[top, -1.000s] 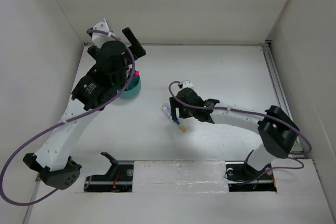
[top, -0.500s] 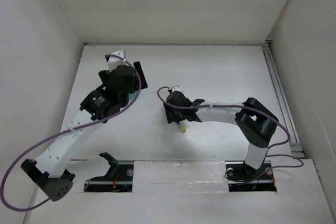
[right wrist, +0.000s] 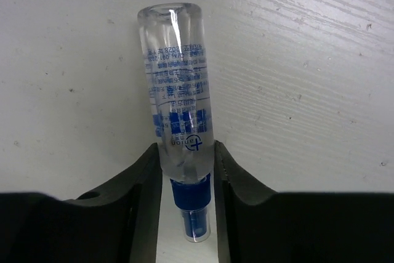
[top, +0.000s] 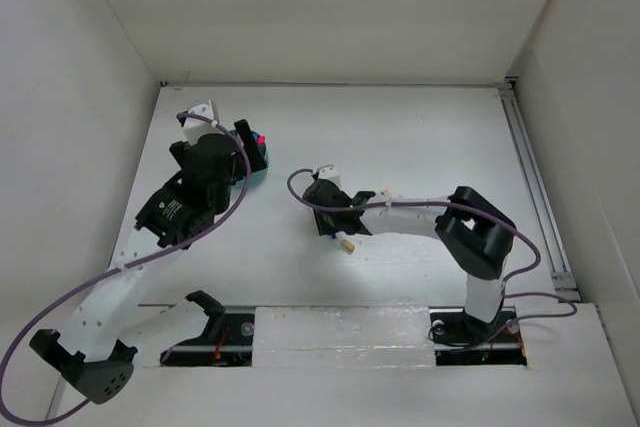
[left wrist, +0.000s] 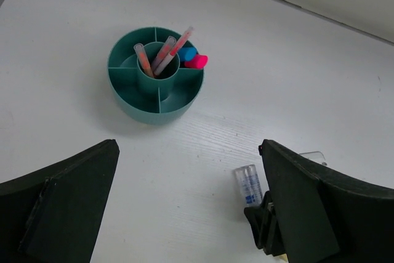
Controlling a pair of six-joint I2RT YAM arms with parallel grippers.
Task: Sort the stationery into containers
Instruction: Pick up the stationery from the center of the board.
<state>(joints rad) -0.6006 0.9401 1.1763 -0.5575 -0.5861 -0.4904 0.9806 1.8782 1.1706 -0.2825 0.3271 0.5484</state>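
Note:
The teal organiser cup (left wrist: 155, 95) stands on the white table and holds thin pink-red pens (left wrist: 165, 53) in its centre tube. A blue cap (left wrist: 189, 53) and a pink cap (left wrist: 197, 61) show in a side compartment. In the top view the cup (top: 259, 171) peeks out beside my left gripper (top: 246, 150). The left gripper (left wrist: 191, 214) is open and empty, above and back from the cup. My right gripper (right wrist: 188, 152) is shut on a clear, blue-capped glue bottle lying on the table. The bottle also shows in the left wrist view (left wrist: 247, 184). In the top view the right gripper (top: 324, 213) hides it.
A small tan eraser block (top: 347, 244) lies on the table just near of the right gripper. White walls enclose the table on the left, back and right. A metal rail (top: 530, 177) runs along the right edge.
My left gripper has drawn back from over the cup, which now shows beside it. My right gripper has moved left and closed around the clear bottle.

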